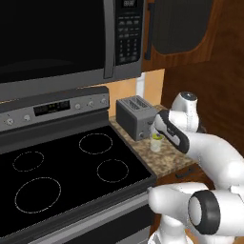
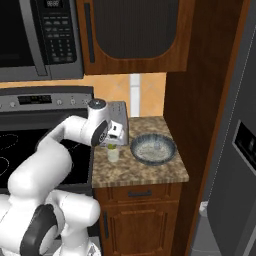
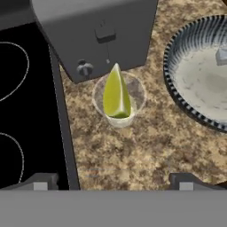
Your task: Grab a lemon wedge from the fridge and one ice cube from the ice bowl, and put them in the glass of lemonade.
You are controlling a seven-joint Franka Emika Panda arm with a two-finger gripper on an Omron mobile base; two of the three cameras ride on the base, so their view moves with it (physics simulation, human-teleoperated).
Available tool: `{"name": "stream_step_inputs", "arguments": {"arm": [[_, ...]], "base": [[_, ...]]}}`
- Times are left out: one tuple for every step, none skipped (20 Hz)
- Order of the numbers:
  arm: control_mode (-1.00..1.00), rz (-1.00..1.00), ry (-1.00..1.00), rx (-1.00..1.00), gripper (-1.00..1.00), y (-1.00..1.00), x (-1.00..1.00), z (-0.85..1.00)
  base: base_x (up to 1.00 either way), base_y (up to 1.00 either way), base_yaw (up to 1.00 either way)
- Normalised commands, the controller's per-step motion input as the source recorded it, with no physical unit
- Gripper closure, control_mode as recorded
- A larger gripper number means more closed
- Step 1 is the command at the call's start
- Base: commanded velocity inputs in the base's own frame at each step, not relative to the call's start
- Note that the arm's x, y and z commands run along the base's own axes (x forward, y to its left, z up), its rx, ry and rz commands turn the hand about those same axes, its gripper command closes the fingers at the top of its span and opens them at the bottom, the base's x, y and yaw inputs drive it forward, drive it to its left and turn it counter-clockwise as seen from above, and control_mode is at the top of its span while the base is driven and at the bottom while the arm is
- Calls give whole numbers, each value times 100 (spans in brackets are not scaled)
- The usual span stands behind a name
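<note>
The lemon wedge (image 3: 116, 94) sits point-up at the mouth of the glass of lemonade (image 3: 133, 95), free of my fingers. My gripper (image 3: 113, 181) hangs open right above it, its fingertips (image 3: 41, 181) spread wide to either side. From the base, the gripper (image 1: 158, 129) is just over the glass (image 1: 156, 144), with the wedge (image 1: 157, 137) at the rim. The right base view shows the glass (image 2: 113, 155) beside the ice bowl (image 2: 153, 148). An ice cube (image 3: 221, 55) lies in the ice bowl (image 3: 177, 84). The fridge (image 2: 235, 150) stands at the right.
The silver toaster (image 1: 136, 116) stands right behind the glass on the speckled counter (image 2: 145, 172). A black stovetop (image 1: 71, 171) lies to the left, under a microwave (image 1: 62, 38). A wooden cabinet wall (image 2: 200, 100) separates the counter from the fridge.
</note>
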Motion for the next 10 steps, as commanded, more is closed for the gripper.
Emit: {"name": "stream_step_inputs", "arguments": {"arm": [[-100, 9, 0, 0, -100, 0, -100, 59], [-100, 12, 0, 0, -100, 0, -97, 48], [-100, 14, 9, 0, -100, 0, -91, 61], [-100, 13, 12, 0, -100, 0, -90, 68], [-100, 13, 13, 0, -100, 2, -82, 74], [-100, 13, 13, 0, -100, 9, -79, 80], [-100, 14, 17, -4, -100, 17, -74, 92], [-100, 14, 23, -12, -100, 32, -51, 100], [-100, 13, 23, -14, -100, 31, -56, 100], [-100, 12, 22, -15, -100, 31, -60, 100]], "base": [[0, 0, 0], [0, 0, 0], [0, 0, 0], [0, 0, 0], [0, 0, 0], [0, 0, 0], [0, 0, 0], [0, 0, 0], [0, 0, 0], [0, 0, 0]]}}
